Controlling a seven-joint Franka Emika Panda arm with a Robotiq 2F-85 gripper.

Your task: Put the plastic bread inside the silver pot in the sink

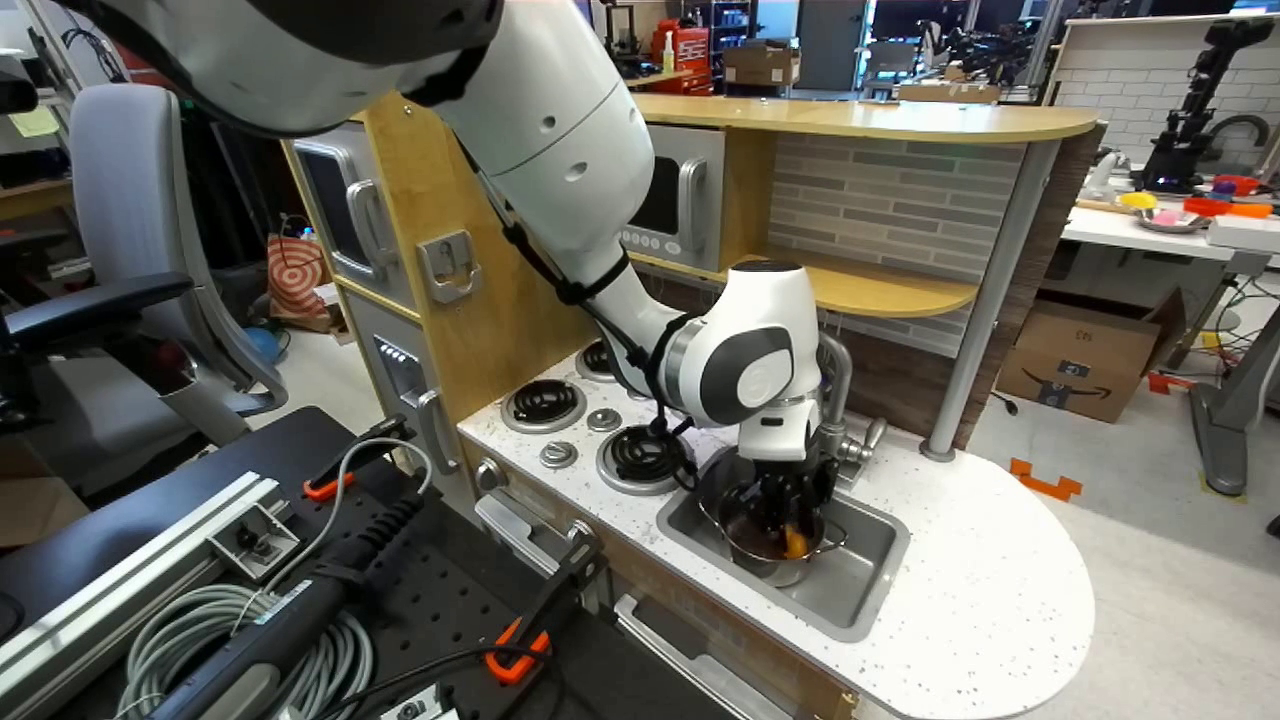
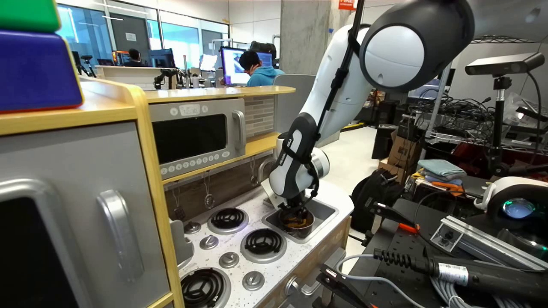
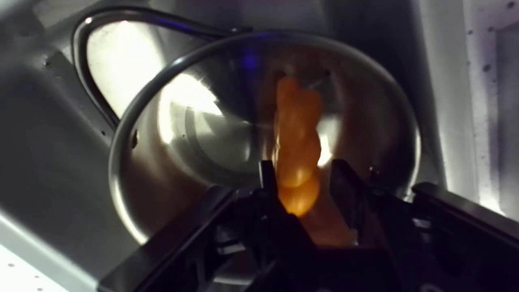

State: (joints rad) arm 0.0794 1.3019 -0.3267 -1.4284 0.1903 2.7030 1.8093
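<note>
Down inside the silver pot [image 1: 780, 571], gripper [image 3: 303, 174] partway spread, orange bread [image 3: 299, 125] between, ungripped, bare pot floor [image 3: 225, 146] toward the rim [image 3: 114, 170].

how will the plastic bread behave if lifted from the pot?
The plastic bread probably holds its shape: its lumps look molded. It may be slippery, given its shiny highlights. Nudged, it might roll, being long and rounded.
</note>
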